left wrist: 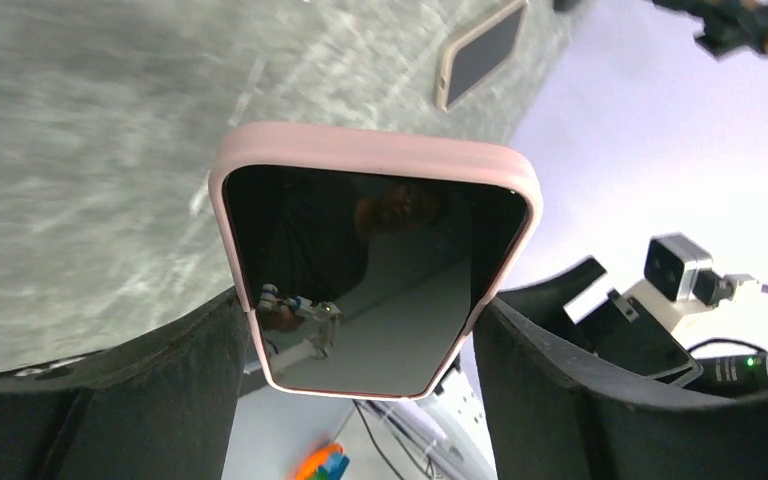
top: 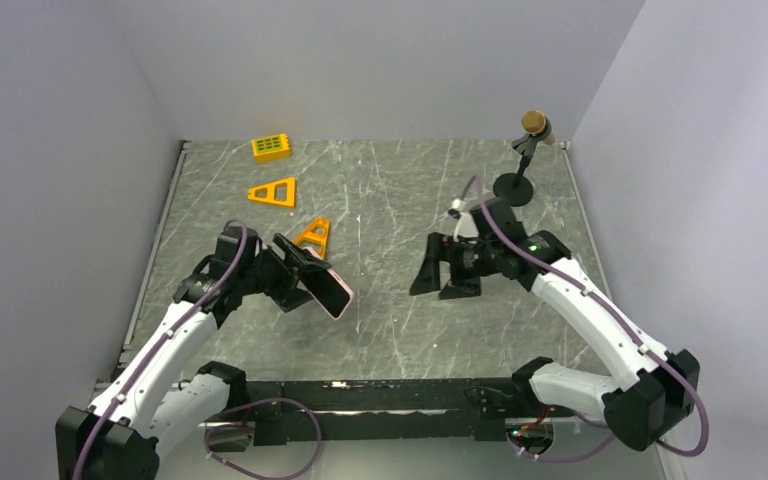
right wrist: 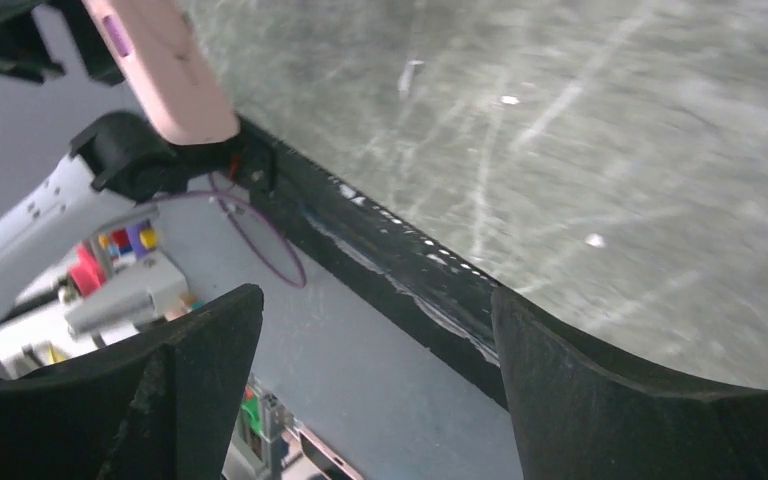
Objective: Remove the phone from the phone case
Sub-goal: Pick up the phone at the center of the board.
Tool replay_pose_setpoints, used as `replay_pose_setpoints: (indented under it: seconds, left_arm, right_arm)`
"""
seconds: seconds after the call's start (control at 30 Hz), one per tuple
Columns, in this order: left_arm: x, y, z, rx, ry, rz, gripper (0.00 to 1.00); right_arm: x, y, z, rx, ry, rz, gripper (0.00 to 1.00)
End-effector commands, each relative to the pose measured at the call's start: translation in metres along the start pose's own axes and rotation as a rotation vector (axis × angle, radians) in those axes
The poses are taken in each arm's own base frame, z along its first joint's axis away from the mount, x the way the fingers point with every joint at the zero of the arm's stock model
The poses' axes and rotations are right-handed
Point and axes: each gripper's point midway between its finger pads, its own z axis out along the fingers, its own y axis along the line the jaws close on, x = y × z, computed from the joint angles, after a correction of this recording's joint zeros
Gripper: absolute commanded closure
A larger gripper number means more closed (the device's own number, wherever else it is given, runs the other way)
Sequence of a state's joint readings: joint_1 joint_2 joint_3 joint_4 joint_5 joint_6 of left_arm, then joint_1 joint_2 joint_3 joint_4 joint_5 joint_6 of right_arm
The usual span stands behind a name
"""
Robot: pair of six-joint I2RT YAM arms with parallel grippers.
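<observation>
- Clamping the left gripper (top: 300, 272) across the pink phone case (left wrist: 370, 150), one finger pressing each long edge.
- Carrying the phone (left wrist: 360, 270) seated inside it, dark screen facing the wrist camera, lifted clear of the marbled table (top: 380, 200).
- Hovering the right gripper (top: 442, 278) well apart to the right, jaws spread wide, gripping nothing.
- Lying near the left gripper: an orange triangular piece (top: 317, 229).

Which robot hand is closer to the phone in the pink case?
Left. The left gripper grips the black-screened phone in its pink soft case by the sides. The right gripper hangs open and empty across a gap, off to the phone's right.
</observation>
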State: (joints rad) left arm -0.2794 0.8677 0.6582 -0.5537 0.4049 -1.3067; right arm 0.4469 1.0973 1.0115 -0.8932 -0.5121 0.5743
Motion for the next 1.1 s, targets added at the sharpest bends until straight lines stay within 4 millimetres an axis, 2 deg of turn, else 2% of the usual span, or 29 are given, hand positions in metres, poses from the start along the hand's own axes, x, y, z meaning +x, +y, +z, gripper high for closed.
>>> replay_pose_setpoints:
  seconds: [0.0,0.07,0.17,0.33,0.53,0.63,0.7,0.8,1.07]
  left_arm:
    - [0.022,-0.084,-0.018,0.246,0.1,0.052,1.0]
    - [0.03,-0.097,-0.02,0.255,0.126,0.061,1.0]
    - [0.039,-0.111,-0.022,0.257,0.147,0.055,1.0]
    - [0.05,-0.111,-0.018,0.177,0.165,0.026,1.0]
    - [0.061,-0.118,-0.012,0.176,0.177,0.011,1.0]
    - [0.069,-0.125,-0.011,0.174,0.187,0.039,1.0]
    - [0.07,-0.127,-0.012,0.16,0.178,0.051,1.0]
    - [0.07,-0.128,-0.012,0.158,0.161,0.056,1.0]
    - [0.073,-0.13,-0.008,0.137,0.146,0.087,1.0]
  right_arm:
    - [-0.019,0.071,0.012,-0.169,-0.06,-0.166,0.14]
    - [-0.02,0.091,0.014,-0.178,-0.058,-0.248,0.21]
    - [-0.018,0.107,0.021,-0.184,-0.043,-0.321,0.32]
    - [-0.02,0.122,0.02,-0.212,-0.101,-0.388,0.33]
    - [-0.021,0.133,0.024,-0.21,-0.11,-0.433,0.33]
    - [-0.026,0.127,0.032,-0.168,-0.126,-0.413,0.41]
    - [-0.025,0.132,0.034,-0.189,-0.12,-0.418,0.44]
    - [-0.021,0.135,0.034,-0.204,-0.115,-0.428,0.43]
    - [-0.019,0.145,0.033,-0.253,-0.121,-0.424,0.24]
